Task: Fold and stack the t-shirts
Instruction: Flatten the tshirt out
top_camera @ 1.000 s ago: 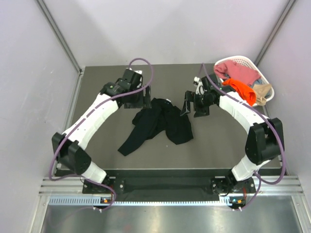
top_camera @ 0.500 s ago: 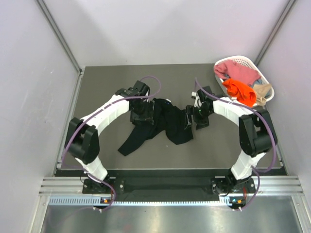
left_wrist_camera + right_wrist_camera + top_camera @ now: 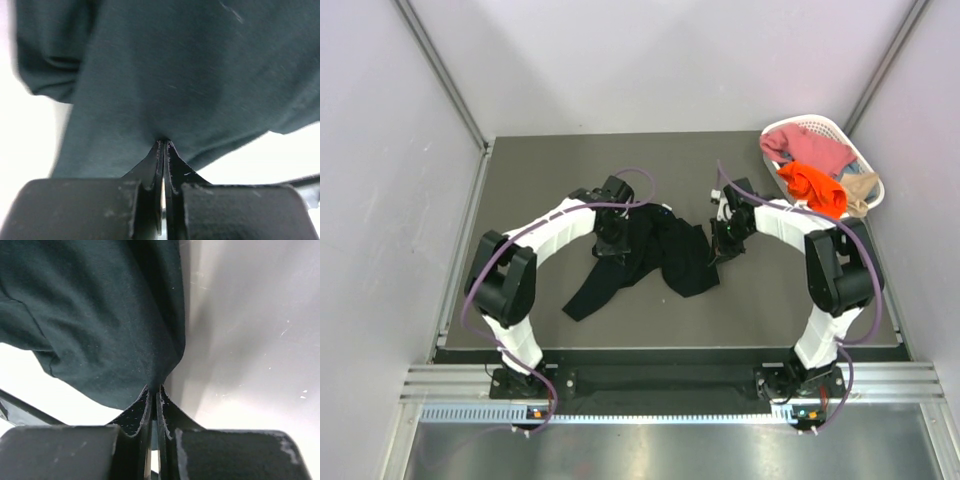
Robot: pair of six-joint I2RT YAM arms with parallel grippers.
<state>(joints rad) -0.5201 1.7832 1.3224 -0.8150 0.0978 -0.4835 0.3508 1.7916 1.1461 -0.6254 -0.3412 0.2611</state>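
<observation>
A crumpled black t-shirt point(image 3: 650, 255) lies in the middle of the dark table. My left gripper point(image 3: 613, 243) is down on its left side, and in the left wrist view the fingers are pressed together with black cloth point(image 3: 165, 75) beyond the tips point(image 3: 164, 142). On the shirt's right edge sits my right gripper point(image 3: 718, 252), likewise shut but with the black cloth point(image 3: 100, 315) caught at its tips point(image 3: 154, 388). Pink point(image 3: 810, 148), orange point(image 3: 815, 185) and beige point(image 3: 860, 190) t-shirts lie in the basket.
The white slatted basket point(image 3: 825, 125) stands at the table's back right corner. Grey walls close in on both sides and the back. Bare dark table top point(image 3: 540, 170) shows around the black shirt.
Both arms came down and a little toward the front over the black shirt. Their jaws went from wide open to shut.
</observation>
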